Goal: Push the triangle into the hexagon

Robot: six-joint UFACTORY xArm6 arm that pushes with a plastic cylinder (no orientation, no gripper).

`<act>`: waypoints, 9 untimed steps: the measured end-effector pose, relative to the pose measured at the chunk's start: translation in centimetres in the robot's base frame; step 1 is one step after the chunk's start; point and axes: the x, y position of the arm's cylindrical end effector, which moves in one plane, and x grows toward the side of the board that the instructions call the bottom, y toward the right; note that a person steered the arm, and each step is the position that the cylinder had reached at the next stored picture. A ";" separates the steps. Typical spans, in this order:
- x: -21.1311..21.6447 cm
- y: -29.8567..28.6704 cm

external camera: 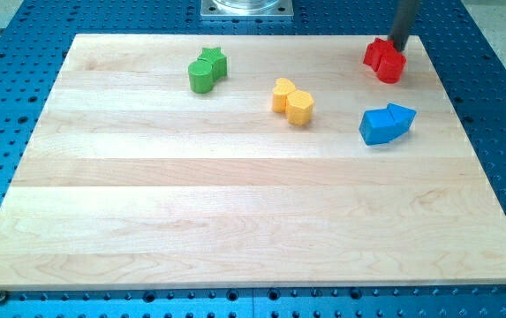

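Note:
A blue triangle block (403,116) lies at the view's right, touching a blue cube-like block (377,127) on its left. A yellow hexagon (300,108) sits near the top middle, touching a yellow heart-shaped block (283,94). My tip (397,47) is at the board's top right, right behind two red blocks (384,60) and at or very near them. It is well above the blue triangle in the view and far right of the hexagon.
A green star (214,61) and a green cylinder (201,77) stand together at the top left. The wooden board (235,221) rests on a blue perforated table (500,106). A metal arm base (247,8) sits at the top edge.

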 end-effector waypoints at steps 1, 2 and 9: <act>2.0 2.4; 5.9 3.0; 20.5 -6.2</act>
